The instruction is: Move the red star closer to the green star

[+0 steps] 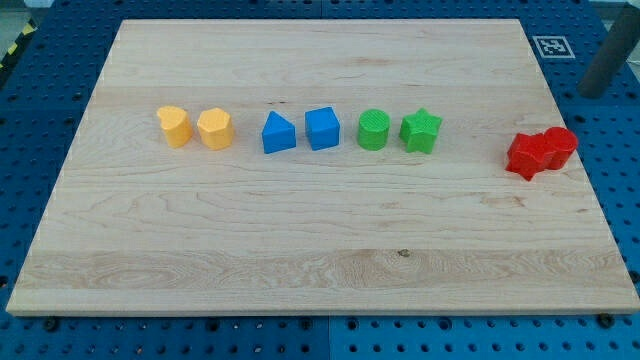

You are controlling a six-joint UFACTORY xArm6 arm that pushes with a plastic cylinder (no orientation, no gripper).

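A: Item one, the largest?

B: Wooden board (320,250), pale maple grain, on a blue perforated base (60,30). A printed marker tag (551,46) sits just off the board's top right corner.

A: The arm?

B: Only a blurred dark rod (608,62) shows, beyond the top right corner, off the board. Its tip is over the blue base, beyond and to the right of the red blocks, but its height and grip state cannot be told.

A: Blocks, then.

B: A row across the upper middle, from the left edge toward the right: yellow heart (174,127), yellow hexagon (215,129), blue triangle (278,133), blue cube (322,128), green cylinder (374,130), green star (421,130). Each colour pair stands close together, with small gaps between pairs.

A: And the red ones?

B: Near the right edge, level with the row. Red star (526,154) touches a red cylinder (558,146) on its right. The red star lies well apart from the green star, bare board between.
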